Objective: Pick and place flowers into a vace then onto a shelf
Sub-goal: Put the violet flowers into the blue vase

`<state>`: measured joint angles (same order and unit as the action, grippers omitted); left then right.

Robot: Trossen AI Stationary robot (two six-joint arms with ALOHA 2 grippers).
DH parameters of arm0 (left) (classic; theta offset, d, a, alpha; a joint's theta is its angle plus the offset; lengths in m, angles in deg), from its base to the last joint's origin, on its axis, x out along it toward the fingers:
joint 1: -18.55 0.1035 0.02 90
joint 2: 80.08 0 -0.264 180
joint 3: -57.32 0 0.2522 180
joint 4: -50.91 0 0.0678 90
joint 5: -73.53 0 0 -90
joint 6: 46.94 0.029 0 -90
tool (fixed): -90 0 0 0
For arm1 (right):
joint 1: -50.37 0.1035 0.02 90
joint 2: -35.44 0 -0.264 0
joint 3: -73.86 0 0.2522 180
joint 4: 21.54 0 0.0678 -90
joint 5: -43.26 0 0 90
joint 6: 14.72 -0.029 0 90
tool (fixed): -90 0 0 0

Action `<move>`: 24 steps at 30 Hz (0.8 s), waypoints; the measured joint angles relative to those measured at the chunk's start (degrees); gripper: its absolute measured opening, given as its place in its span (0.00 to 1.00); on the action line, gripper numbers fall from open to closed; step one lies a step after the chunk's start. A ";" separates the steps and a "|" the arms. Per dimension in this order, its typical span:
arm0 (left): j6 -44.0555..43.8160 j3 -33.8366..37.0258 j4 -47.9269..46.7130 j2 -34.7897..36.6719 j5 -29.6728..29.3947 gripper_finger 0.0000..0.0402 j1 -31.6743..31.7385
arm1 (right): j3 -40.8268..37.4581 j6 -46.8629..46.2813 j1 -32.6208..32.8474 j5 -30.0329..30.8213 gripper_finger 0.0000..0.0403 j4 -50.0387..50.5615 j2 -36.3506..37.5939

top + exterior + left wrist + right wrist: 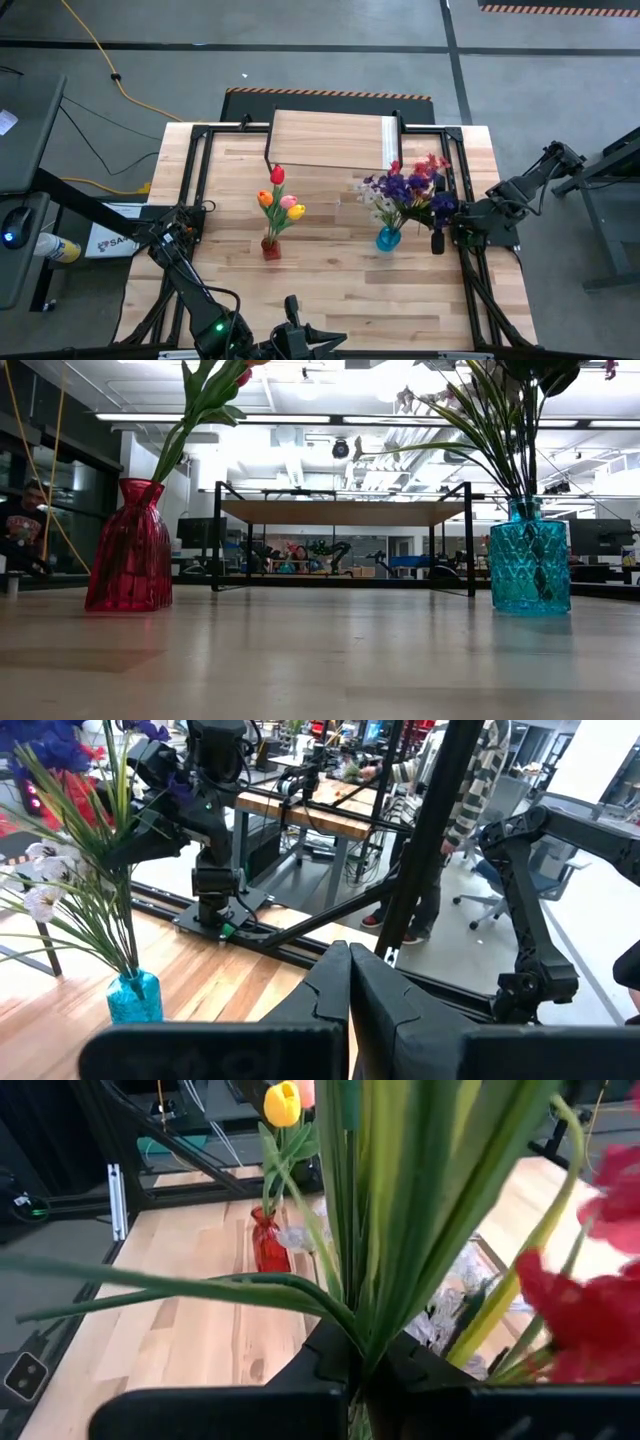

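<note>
A red vase [271,247] with red, orange, yellow and pink tulips [281,200] stands on the table left of centre. A blue vase [388,238] holds purple and white sprays [392,190]. The shelf [330,140] stands at the far edge with nothing on it. My right gripper [437,240] hovers just right of the blue vase, shut on a green-stemmed spray with red blossoms [600,1280]. Whether that spray's lower end reaches into the vase is hidden. My left gripper [350,955] is shut on nothing at the table's near edge, pointing across at the blue vase [133,995]. My right gripper pinches a bundle of green stems and leaves [365,1342] between its two fingers. It comes from the table's right side, nearly level. The stems rise out of the fingers and fan outward, with the red blossoms above. The part below the fingers is hidden by the gripper itself.
Black frame rails [195,170] run along the table's left and right edges and around the shelf. The shelf's thin black legs [216,535] stand behind the vases. Bare wood [330,290] lies in front of both vases. A person [470,800] stands beyond the table's right side.
</note>
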<state>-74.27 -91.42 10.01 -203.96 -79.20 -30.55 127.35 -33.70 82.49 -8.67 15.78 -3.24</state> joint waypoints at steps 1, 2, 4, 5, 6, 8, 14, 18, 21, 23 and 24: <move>-0.01 0.00 0.01 0.00 -0.23 0.12 0.00 | 0.00 0.39 0.01 0.11 0.00 -0.33 0.00; -0.02 0.00 -0.01 0.00 -0.65 0.12 0.00 | 0.00 0.99 0.02 0.27 0.00 -0.60 0.01; 0.00 0.00 0.00 0.00 -1.13 0.12 0.00 | 0.00 1.34 0.01 0.39 0.00 -0.85 0.00; 0.00 0.00 0.00 0.00 -1.14 0.12 0.02 | 0.00 1.42 0.02 0.52 0.00 -0.80 0.00; 0.00 0.00 -0.02 0.00 -1.20 0.12 0.02 | 0.00 1.38 0.02 0.61 0.00 -0.73 0.00; 0.02 0.00 -0.02 0.00 -1.26 0.12 0.01 | 0.00 1.21 0.02 0.63 0.00 -0.60 0.00; 0.02 0.00 -0.02 0.00 -1.32 0.12 0.02 | 0.00 1.07 0.00 0.81 0.00 -0.67 -0.67; 0.02 0.00 -0.04 0.00 -1.43 0.12 0.02 | -0.02 1.01 0.02 0.81 0.00 -1.38 -2.50; 0.02 0.00 -0.02 0.00 -1.49 0.12 0.02 | -0.02 1.17 0.02 0.86 0.00 -2.49 -3.72; 0.02 0.00 -0.04 0.00 -1.49 0.12 0.02 | -0.02 1.47 0.02 0.85 0.00 -2.81 -4.10; 0.02 0.00 -0.04 0.00 -1.49 0.12 0.02 | -0.02 1.71 0.02 0.83 0.00 -2.94 -4.13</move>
<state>-74.25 -91.42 9.97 -203.96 -80.69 -30.53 127.32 -31.99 82.51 -7.85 12.85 -7.37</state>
